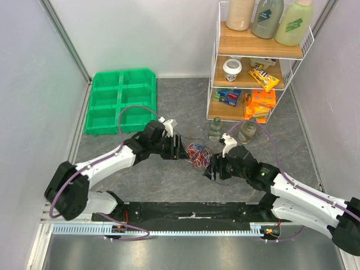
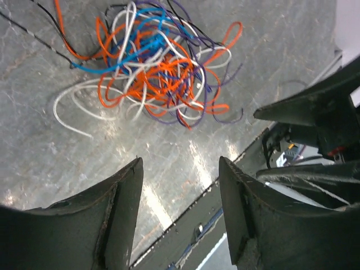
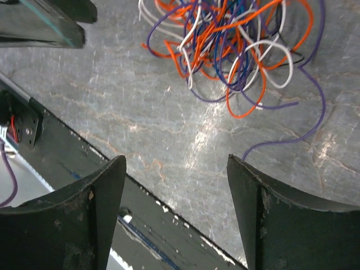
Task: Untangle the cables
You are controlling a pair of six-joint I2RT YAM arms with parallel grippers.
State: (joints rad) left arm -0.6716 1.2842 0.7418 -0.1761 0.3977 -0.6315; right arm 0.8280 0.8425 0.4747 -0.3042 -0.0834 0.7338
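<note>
The cables (image 1: 198,154) lie as one loose tangle of orange, white, blue, purple and black wires on the grey table between the two arms. The tangle shows in the left wrist view (image 2: 157,67) and in the right wrist view (image 3: 230,45), ahead of the fingers. My left gripper (image 1: 184,152) is open and empty just left of the tangle; its jaws (image 2: 180,163) stand wide apart above bare table. My right gripper (image 1: 209,171) is open and empty just below right of the tangle, seen also in the right wrist view (image 3: 175,160).
A green compartment tray (image 1: 121,101) sits at the back left. A wire shelf rack (image 1: 256,59) with bottles, a cup and snack packs stands at the back right. Two glass jars (image 1: 215,128) stand by its foot. A black rail (image 1: 191,209) runs along the near edge.
</note>
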